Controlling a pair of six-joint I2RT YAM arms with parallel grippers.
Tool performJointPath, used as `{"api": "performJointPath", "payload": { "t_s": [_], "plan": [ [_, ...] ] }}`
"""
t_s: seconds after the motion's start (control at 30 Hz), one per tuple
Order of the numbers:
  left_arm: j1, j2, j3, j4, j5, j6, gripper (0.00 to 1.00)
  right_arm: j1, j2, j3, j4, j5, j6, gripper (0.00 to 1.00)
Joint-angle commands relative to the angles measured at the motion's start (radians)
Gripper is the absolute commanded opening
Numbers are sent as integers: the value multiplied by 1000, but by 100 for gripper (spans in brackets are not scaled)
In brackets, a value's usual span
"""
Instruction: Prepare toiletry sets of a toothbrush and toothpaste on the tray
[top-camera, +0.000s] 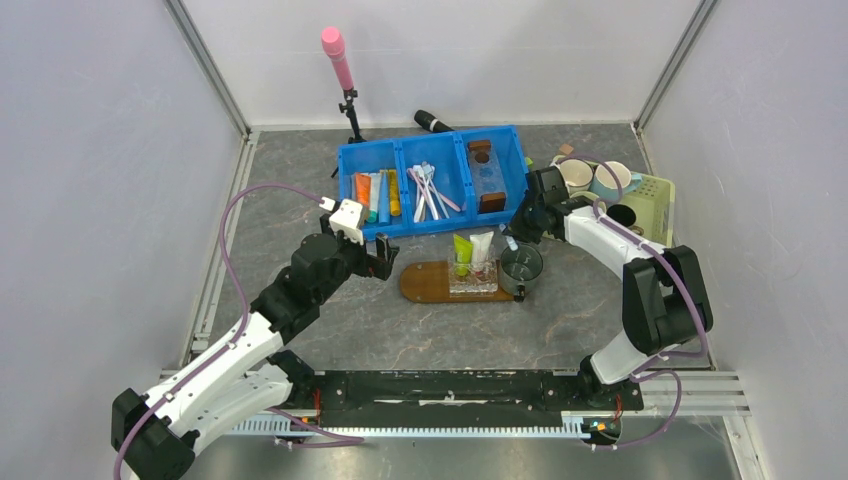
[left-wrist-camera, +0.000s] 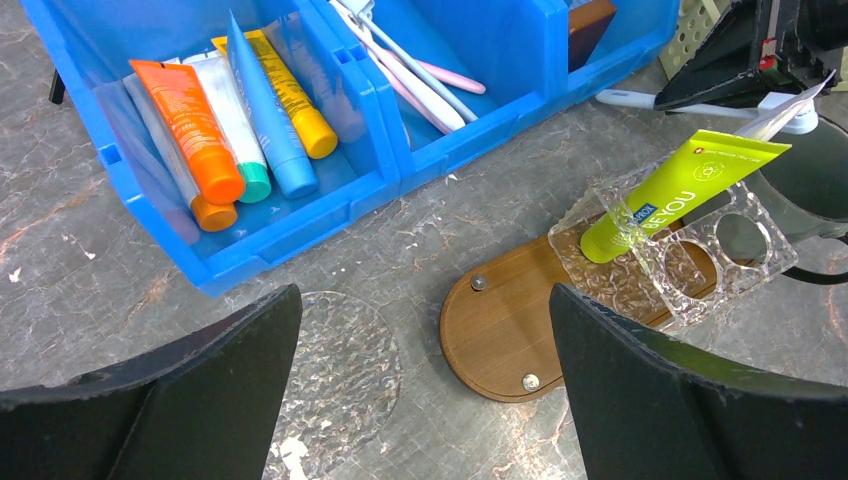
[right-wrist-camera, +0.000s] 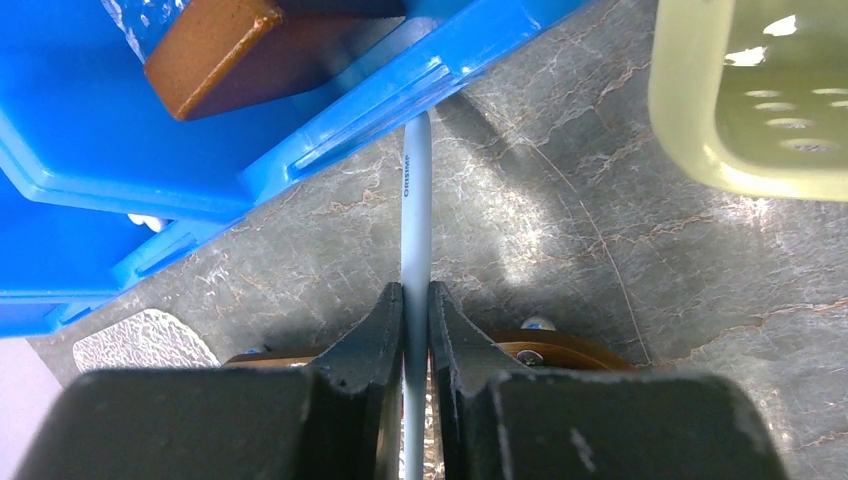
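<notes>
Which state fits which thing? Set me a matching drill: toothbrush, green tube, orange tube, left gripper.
1 toothbrush
2 green tube
3 orange tube
4 left gripper

A lying in the blue bin
B open, empty
C pinched by the right gripper
D leaning in the clear holder on the tray

Pairs: 1-C, 2-D, 3-A, 4-B.

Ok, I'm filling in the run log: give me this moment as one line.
left gripper: open | right gripper: shut on toothbrush | green toothpaste: in clear holder on tray
</notes>
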Motion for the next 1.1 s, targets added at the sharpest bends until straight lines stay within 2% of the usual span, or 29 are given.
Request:
{"api": "performJointPath", "payload": {
  "t_s": [0.0, 0.63, 1.07],
  "plan": [
    [5, -7, -1, 45, -16, 34, 100, -3, -38, 48, 24, -17, 8, 0],
    [5, -7, 0, 44, -24, 39, 100, -12, -104, 184, -154, -24, -107, 0],
    [9, 10, 2, 51, -22, 39, 100, -12, -262, 259, -338, 11, -254, 0]
  ]
}}
